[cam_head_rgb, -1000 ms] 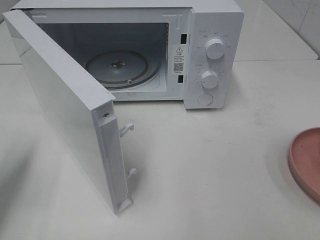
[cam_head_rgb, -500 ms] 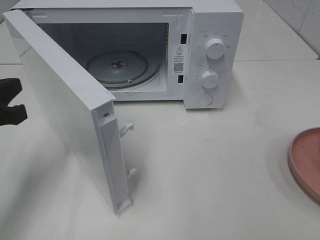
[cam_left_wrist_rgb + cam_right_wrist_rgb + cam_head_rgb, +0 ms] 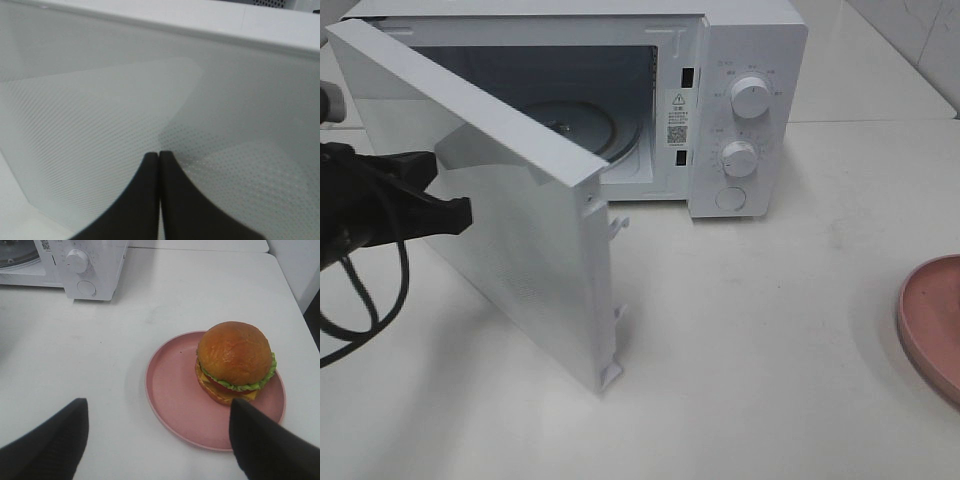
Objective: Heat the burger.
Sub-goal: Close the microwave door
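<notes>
Now left gripper [image 3: 159,160] closed against microwave door [image 3: 510,230], right gripper [image 3: 157,440] wide open, empty

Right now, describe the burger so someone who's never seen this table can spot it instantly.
Start at the white microwave with two knobs at the back of the white table. In front of it, toward the right arm's side, lies a flat pink plate. The burger sits on that plate, off-centre: a glossy golden-brown domed bun over green lettuce, the only food item in sight.
</notes>
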Controlling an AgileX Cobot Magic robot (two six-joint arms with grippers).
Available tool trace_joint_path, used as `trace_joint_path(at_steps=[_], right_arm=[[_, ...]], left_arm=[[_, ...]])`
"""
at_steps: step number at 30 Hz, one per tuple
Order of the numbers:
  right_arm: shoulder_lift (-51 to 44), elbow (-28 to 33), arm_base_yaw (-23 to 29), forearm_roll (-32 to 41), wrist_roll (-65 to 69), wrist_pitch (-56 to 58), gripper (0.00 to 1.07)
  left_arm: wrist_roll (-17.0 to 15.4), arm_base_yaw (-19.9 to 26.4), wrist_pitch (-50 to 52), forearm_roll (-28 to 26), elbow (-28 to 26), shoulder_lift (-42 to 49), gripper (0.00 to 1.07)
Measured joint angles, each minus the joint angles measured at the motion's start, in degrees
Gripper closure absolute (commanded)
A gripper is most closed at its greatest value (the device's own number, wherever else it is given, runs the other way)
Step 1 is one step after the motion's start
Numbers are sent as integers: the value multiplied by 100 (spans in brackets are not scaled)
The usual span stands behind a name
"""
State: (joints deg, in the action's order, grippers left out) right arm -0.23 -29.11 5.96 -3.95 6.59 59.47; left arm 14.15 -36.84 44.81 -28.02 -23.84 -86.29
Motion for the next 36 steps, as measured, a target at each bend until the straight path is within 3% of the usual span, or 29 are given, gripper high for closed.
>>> trace_joint_path(at_steps=[2,9,14,15,26,36], right_arm=[[0,0,0,0,0,0,32],[0,0,0,0,0,0,32],[0,0,0,0,0,0,32],[0,0,0,0,0,0,32],[0,0,0,0,0,0,32],[0,0,0,0,0,0,32]], left_arm=[[138,-269,80,-309,-252,-252,107],[235,-653,80,-544,-848,-785,107],[544,-877,80,-1049,-1421,-1215,107],[739,-940,80,-1272,-1673,-1381,107],[1369,-1031,46,-1914,-2951,-2131,107],[1679,-1094,-292,-2303,-3867,-2744,107]])
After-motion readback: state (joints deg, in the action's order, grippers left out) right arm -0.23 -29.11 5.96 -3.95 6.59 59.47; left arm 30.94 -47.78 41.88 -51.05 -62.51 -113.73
